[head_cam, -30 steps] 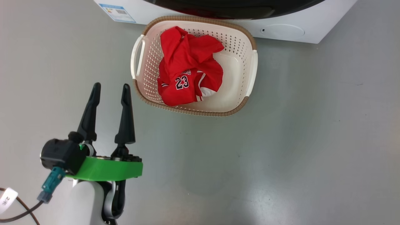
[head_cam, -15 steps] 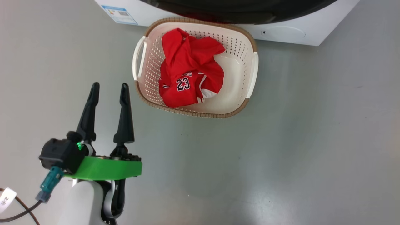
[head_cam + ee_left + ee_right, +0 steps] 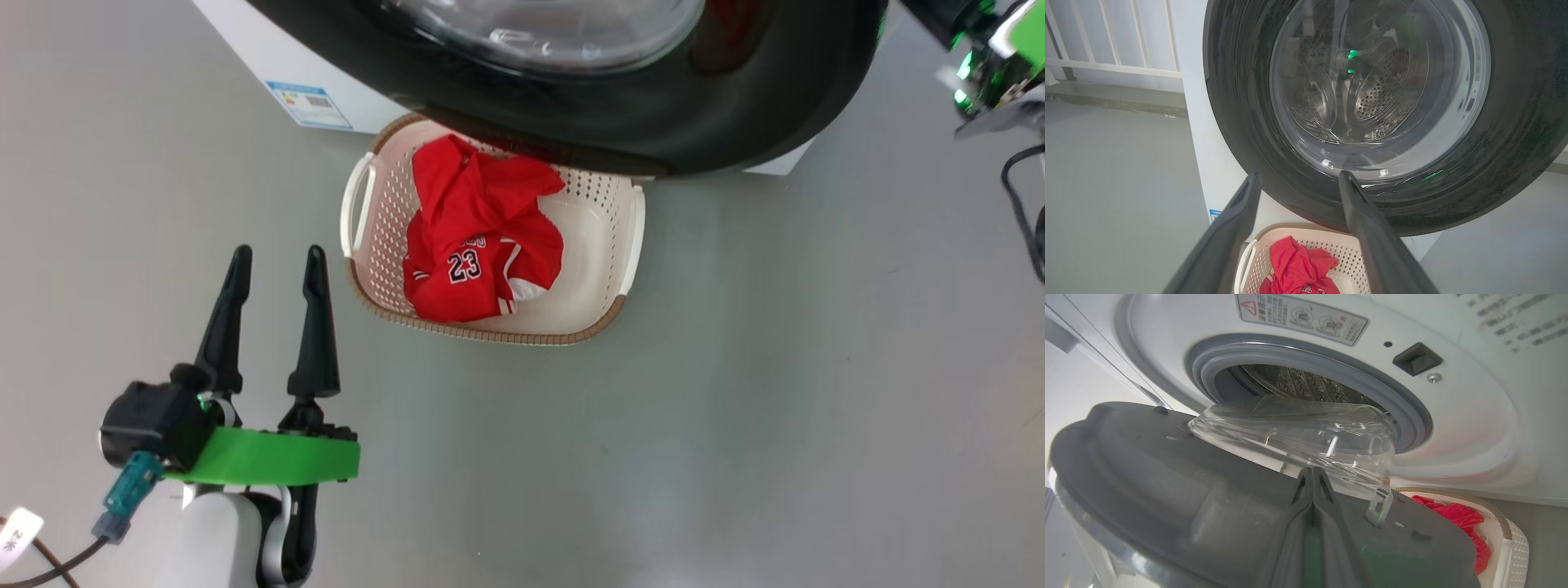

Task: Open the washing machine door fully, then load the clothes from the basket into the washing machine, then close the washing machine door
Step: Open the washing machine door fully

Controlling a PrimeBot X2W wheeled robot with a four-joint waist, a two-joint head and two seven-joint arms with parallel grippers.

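The washing machine door (image 3: 735,106) stands partly open, and its black ring hangs over the far rim of the basket (image 3: 608,310). The clothes (image 3: 473,237), a red jersey numbered 23, lie bunched in the basket. My left gripper (image 3: 276,255) is open and empty, low and left of the basket. In the left wrist view it (image 3: 1298,177) faces the door's (image 3: 1241,122) glass, with the clothes (image 3: 1298,265) below. My right gripper (image 3: 1310,471) is shut with its tips against the door's grey inner face (image 3: 1167,477), beside the glass bowl (image 3: 1310,433). The washing machine (image 3: 1453,416) shows its drum (image 3: 1298,381).
Bare grey floor (image 3: 735,408) spreads in front of and to the right of the basket. My right wrist (image 3: 992,61) with a dangling cable sits at the upper right. A white railing (image 3: 1110,41) runs behind the machine's left side.
The head camera has tilted up. The door has swung out and now overhangs the basket's far rim, and my right wrist has come into view. My left gripper stays open and still.
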